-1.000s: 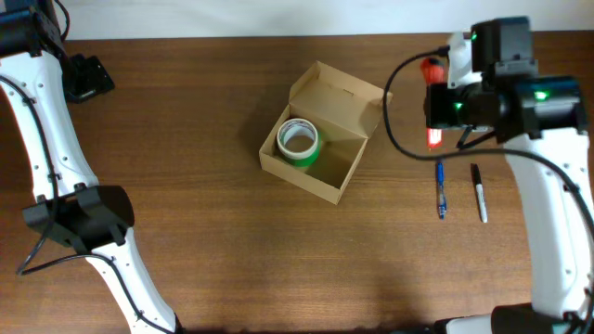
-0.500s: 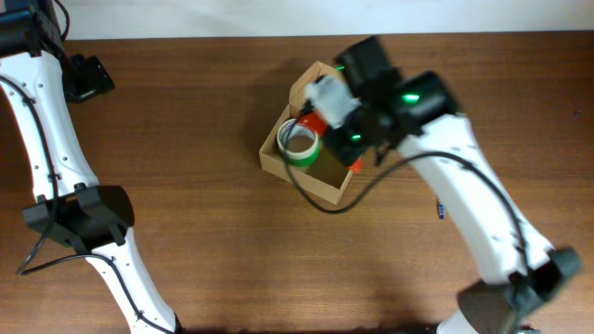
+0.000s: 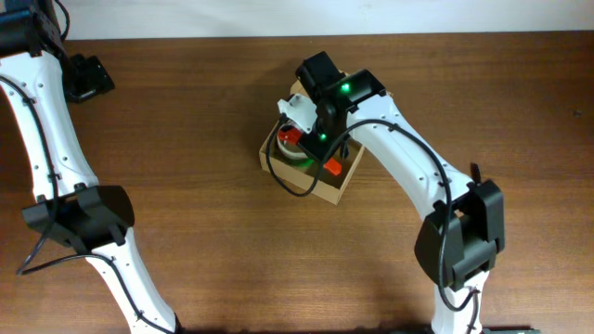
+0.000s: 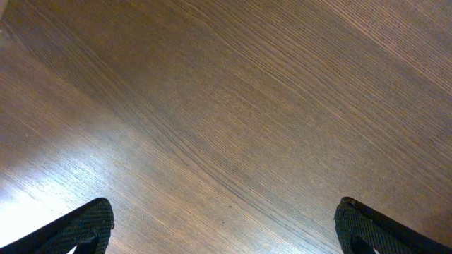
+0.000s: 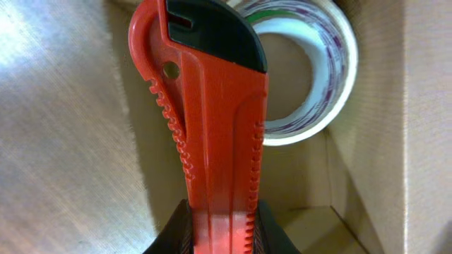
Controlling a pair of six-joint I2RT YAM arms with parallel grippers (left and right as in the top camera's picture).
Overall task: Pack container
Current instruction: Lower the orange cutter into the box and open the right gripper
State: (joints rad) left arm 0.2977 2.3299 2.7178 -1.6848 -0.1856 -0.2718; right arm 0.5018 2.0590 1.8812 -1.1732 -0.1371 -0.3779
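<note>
The container (image 3: 295, 182), a tan cardboard box, stands open at the table's middle. A green-edged tape roll (image 3: 290, 156) lies in its left part and shows as a white ring (image 5: 332, 77) in the right wrist view. My right gripper (image 3: 316, 139) reaches over the box, shut on a red utility knife (image 5: 219, 120) with a black tip. The knife hangs above the box, partly over the roll, above the cardboard floor (image 5: 63, 141). Its handle sits between the jaws of the right gripper (image 5: 222, 212). My left gripper (image 4: 226, 226) is open over bare wood, nothing between its fingers.
The right arm (image 3: 459, 237) stretches from the table's right front across to the box and covers the box's lid flap. The left arm (image 3: 46, 139) stands along the left edge. The brown wooden table (image 3: 186, 232) ends at a white strip at the back.
My right arm has swung left from the table's right side to over the container, carrying the red knife, and has come down toward the box. The left arm has stayed still.
</note>
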